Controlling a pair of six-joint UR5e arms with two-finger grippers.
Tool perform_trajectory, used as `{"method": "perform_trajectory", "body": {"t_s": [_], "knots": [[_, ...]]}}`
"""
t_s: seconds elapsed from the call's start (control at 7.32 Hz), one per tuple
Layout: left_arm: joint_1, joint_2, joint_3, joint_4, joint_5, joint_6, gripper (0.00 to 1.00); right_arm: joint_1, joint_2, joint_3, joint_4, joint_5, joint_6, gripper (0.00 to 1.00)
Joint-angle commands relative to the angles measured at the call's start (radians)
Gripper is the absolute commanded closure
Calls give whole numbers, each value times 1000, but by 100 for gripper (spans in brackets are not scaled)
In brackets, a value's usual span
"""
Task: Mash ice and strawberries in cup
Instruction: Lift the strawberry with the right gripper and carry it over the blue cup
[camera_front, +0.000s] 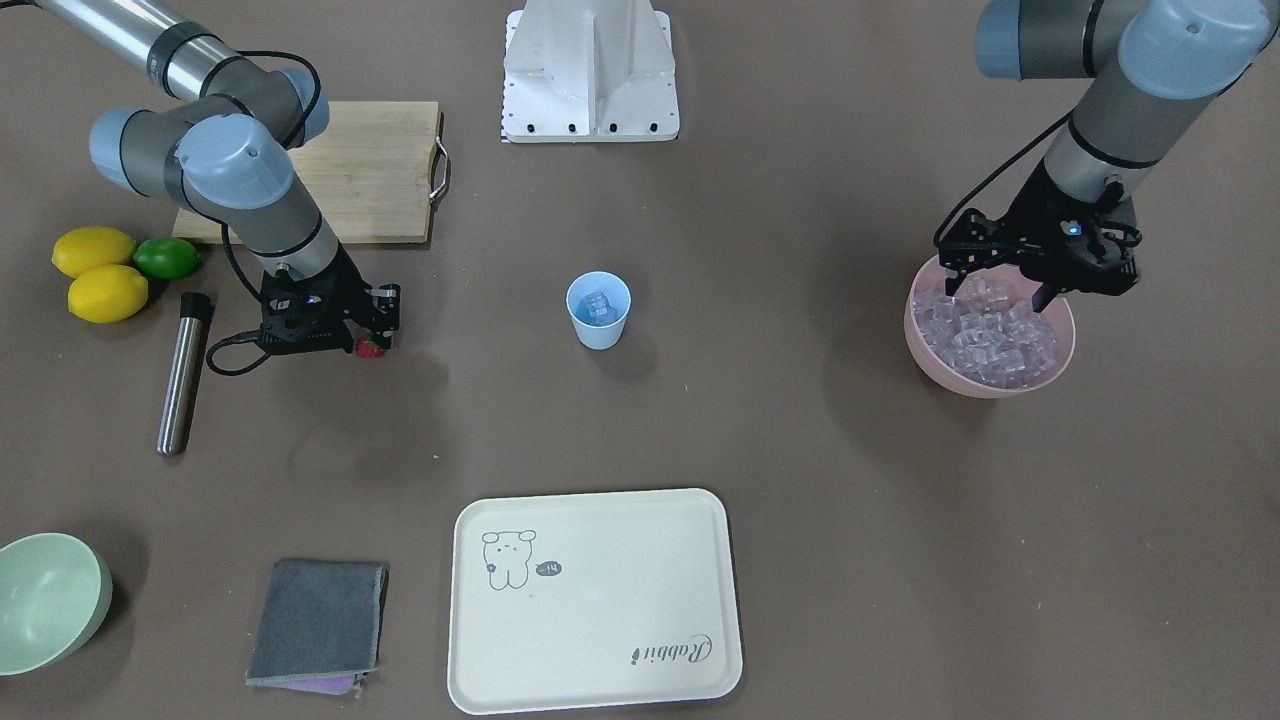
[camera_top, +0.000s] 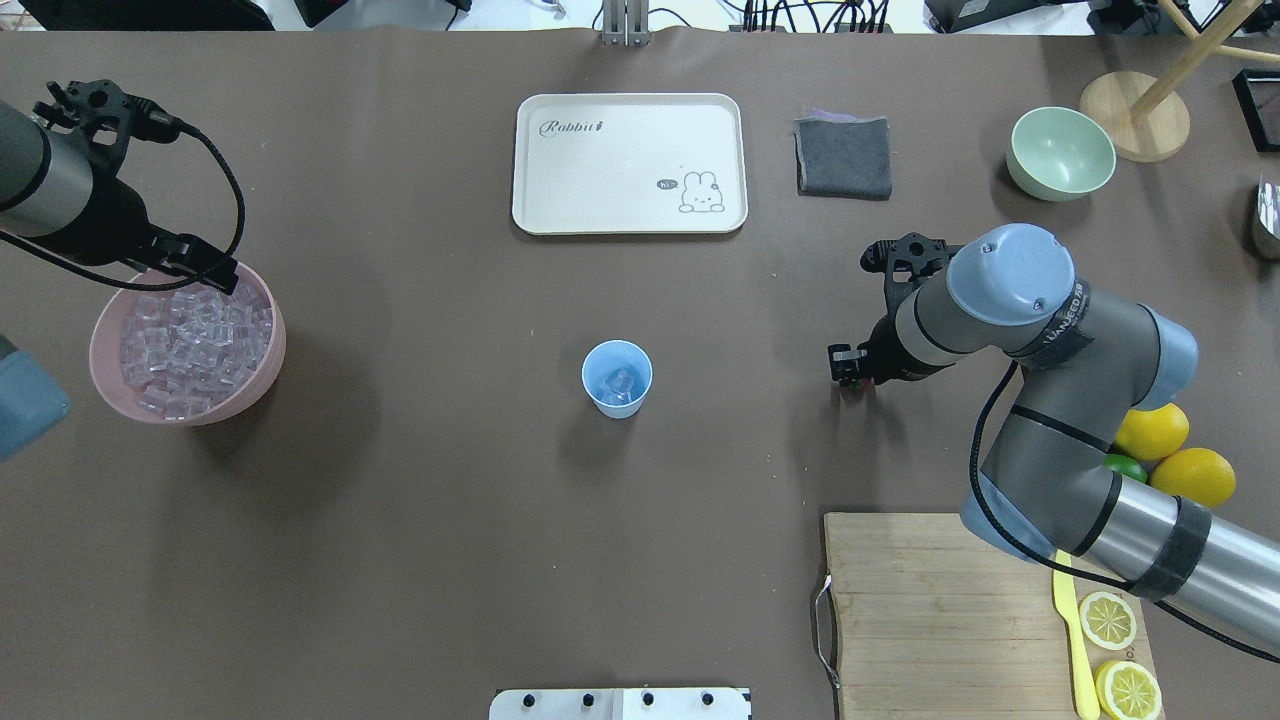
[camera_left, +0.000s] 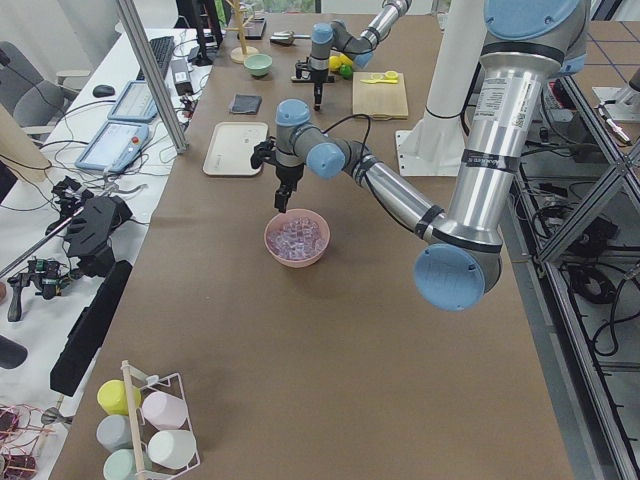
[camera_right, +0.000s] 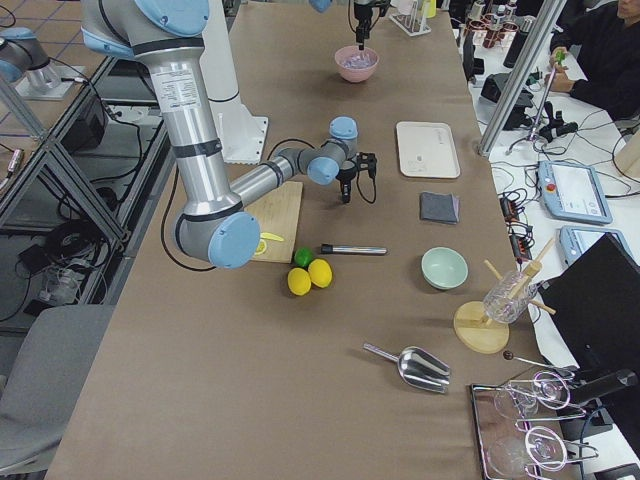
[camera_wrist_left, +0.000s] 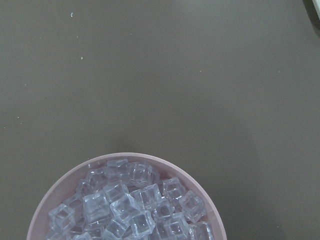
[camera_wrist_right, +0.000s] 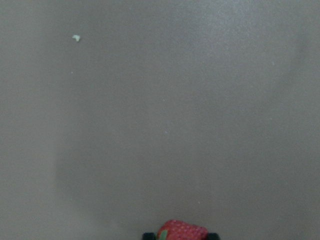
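The pale-blue cup (camera_front: 598, 310) stands upright at mid-table with an ice cube or two inside; it also shows in the overhead view (camera_top: 617, 378). The ice (camera_front: 985, 335) fills a pink bowl (camera_front: 915, 320), also seen in the left wrist view (camera_wrist_left: 135, 200). My left gripper (camera_front: 1000, 290) hovers just over the bowl's far side, fingers spread, open and empty. My right gripper (camera_front: 372, 335) is low at the table, far from the cup, its tips closing on either side of the red strawberry (camera_front: 370, 348), which shows at the bottom edge of the right wrist view (camera_wrist_right: 182, 231).
A metal muddler (camera_front: 183, 372), two lemons (camera_front: 95, 272) and a lime (camera_front: 166, 258) lie beside the right arm. Behind them is a wooden cutting board (camera_front: 370, 170). A cream tray (camera_front: 595, 600), grey cloth (camera_front: 315, 622) and mint-green bowl (camera_front: 45, 600) sit along the far edge.
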Motion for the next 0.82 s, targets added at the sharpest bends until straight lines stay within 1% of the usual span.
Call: {"method": "perform_trajectory", "body": {"t_s": [0.0, 0.27, 0.41, 0.55, 0.68], "knots": [[0, 0, 1, 0, 1, 0, 3, 18, 17, 9, -2, 5, -19, 100], [-12, 17, -1, -2, 1, 3, 3, 33, 65, 70, -15, 10, 9, 100], [-53, 37, 4, -5, 1, 97, 3, 32, 104, 93, -16, 10, 69, 100], [-105, 54, 26, -6, -2, 200, 3, 12, 159, 92, -25, 2, 142, 100], [-130, 57, 59, -9, -6, 248, 3, -10, 270, 86, -114, -4, 211, 100]]}}
